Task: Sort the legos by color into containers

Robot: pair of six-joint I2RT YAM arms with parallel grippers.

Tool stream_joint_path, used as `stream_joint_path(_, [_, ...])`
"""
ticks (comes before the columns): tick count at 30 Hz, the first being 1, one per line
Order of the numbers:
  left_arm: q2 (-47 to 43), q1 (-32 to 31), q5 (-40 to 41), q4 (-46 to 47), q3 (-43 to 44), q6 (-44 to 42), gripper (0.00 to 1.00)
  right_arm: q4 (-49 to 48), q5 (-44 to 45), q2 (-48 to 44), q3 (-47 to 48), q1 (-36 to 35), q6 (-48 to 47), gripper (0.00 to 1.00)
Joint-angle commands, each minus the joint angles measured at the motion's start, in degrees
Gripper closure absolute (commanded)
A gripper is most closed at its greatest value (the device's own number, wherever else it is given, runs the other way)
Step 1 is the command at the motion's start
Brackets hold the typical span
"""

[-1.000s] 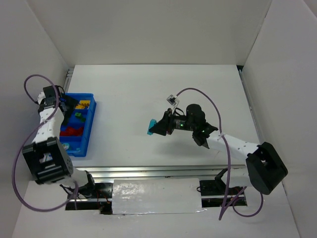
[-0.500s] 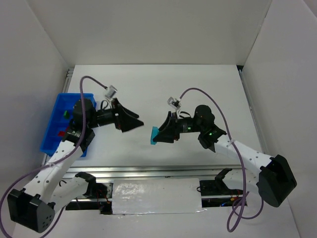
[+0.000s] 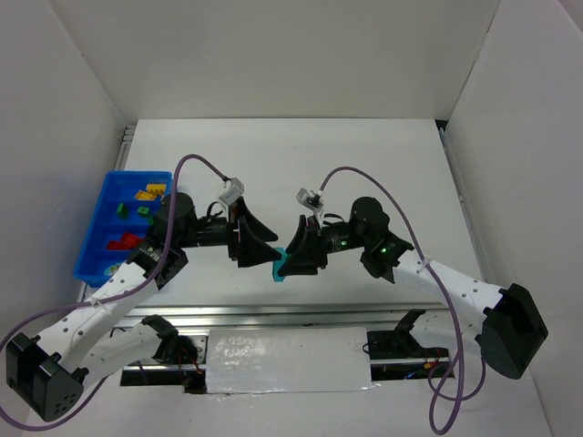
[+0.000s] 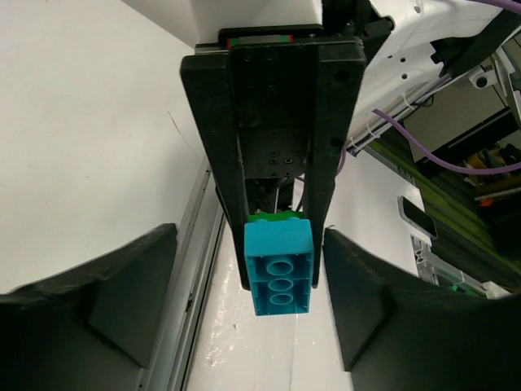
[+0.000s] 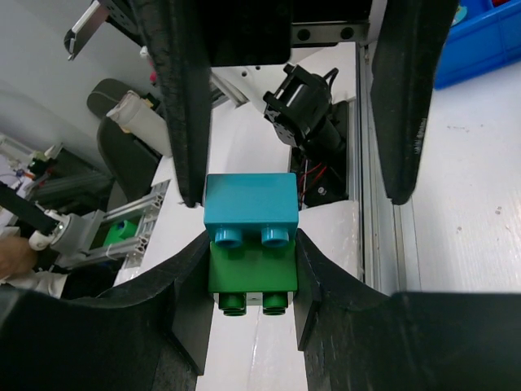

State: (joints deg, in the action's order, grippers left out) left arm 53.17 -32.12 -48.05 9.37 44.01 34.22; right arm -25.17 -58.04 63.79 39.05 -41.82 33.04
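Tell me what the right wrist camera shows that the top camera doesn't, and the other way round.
Only right wrist: a green brick joined to the teal brick, pinched in the right gripper. Only top: red bricks and yellow bricks lying in the blue tray. Both: the teal brick between the open jaws of the left gripper.

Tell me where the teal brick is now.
Top view, centre front: the teal brick is stacked on a green brick held by the right gripper, between the open fingers of the left gripper.
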Motion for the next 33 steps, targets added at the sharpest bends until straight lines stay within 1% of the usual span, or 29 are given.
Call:
stream_joint_path(1, [-0.3, -0.3, 1.1, 2.1, 0.6, -2.7, 0.21, -0.6, 0.1, -0.2, 3.1, -1.0, -1.3, 0.99])
stream_joint_path(6, [0.0, -0.4, 1.0, 1.8, 0.8, -2.6, 0.37, 0.4, 1.2, 0.5, 4.3, -1.9, -1.7, 0.98])
stream_joint_path(7, [0.2, -0.4, 0.9, 2.2, 0.9, -2.5, 0.44, 0.9, 1.8, 0.6, 4.8, -2.0, -2.4, 0.99])
stream_joint_path(9, [0.5, -0.6, 0.1, 2.8, 0.7, -1.7, 0.44, 2.7, 3.5, 1.0, 5.4, -2.5, -2.9, 0.99])
stream_joint_path(10, [0.7, -0.6, -0.3, 3.5, 0.6, -1.4, 0.37, 3.1, 5.0, 1.1, 5.7, -2.5, -3.0, 0.99])
stream_joint_path(12, [1.2, -0.8, -1.1, 3.6, 0.6, -1.3, 0.3, 3.5, 7.1, 1.2, 6.0, -2.5, -3.0, 1.0])
stream_joint_path(14, [1.4, -0.8, -1.0, 3.3, 0.6, -1.7, 0.32, 3.6, 8.3, 1.0, 6.0, -2.5, -2.9, 1.0])
stream_joint_path(15, [1.3, -0.9, -0.7, 3.1, 0.6, -1.9, 0.46, 3.5, 8.6, 0.9, 5.8, -2.4, -3.0, 1.0])
stream_joint_path(17, [0.8, -0.9, 0.0, 2.2, 0.8, -2.3, 0.68, 3.3, 8.6, 0.6, 5.7, -2.5, -3.2, 0.99])
stream_joint_path(18, [0.6, -0.9, 0.2, 1.9, 1.0, -2.6, 0.87, 2.9, 8.5, 0.6, 5.5, -2.5, -3.2, 0.98])
stream_joint_path(19, [0.2, -0.9, 0.4, 1.0, 1.4, -3.2, 0.95, 2.4, 8.4, 0.5, 5.0, -2.5, -3.2, 0.92])
stream_joint_path(20, [-0.1, -0.9, 0.7, 0.7, 1.7, -3.4, 1.0, 2.0, 8.3, 0.1, 4.7, -2.4, -3.2, 0.81])
stream_joint_path(21, [-0.3, -0.9, 0.9, 0.6, 1.9, -3.5, 1.0, 1.5, 8.2, -0.1, 4.3, -2.4, -3.2, 0.64])
stream_joint_path(22, [-1.2, -0.9, 1.3, 0.5, 2.0, -3.8, 1.0, 0.9, 7.8, -0.3, 3.2, -2.1, -3.0, 0.3])
stream_joint_path(23, [-1.7, -0.9, 1.3, 0.5, 2.0, -3.9, 1.0, -0.8, 7.2, -1.1, 2.4, -2.0, -3.0, 0.25])
stream_joint_path(27, [-3.1, -0.9, 0.2, 0.1, 2.4, -4.3, 1.0, -2.7, 5.6, -3.6, -0.7, -0.4, -2.7, 0.25])
stream_joint_path(30, [-3.4, -0.9, -0.6, 0.6, 2.5, -4.3, 1.0, -2.7, 4.6, -5.7, -1.8, 0.8, -3.2, 0.27])
stream_joint_path(31, [-3.4, -0.9, -1.3, 1.1, 2.1, -4.0, 1.0, -3.0, 4.8, -6.7, -2.0, 1.0, -3.2, 0.32])
stream_joint_path(33, [-3.2, -0.9, -1.7, 3.0, 1.9, -3.4, 1.0, -3.3, 5.1, -7.2, -2.2, 1.1, -3.2, 0.36])
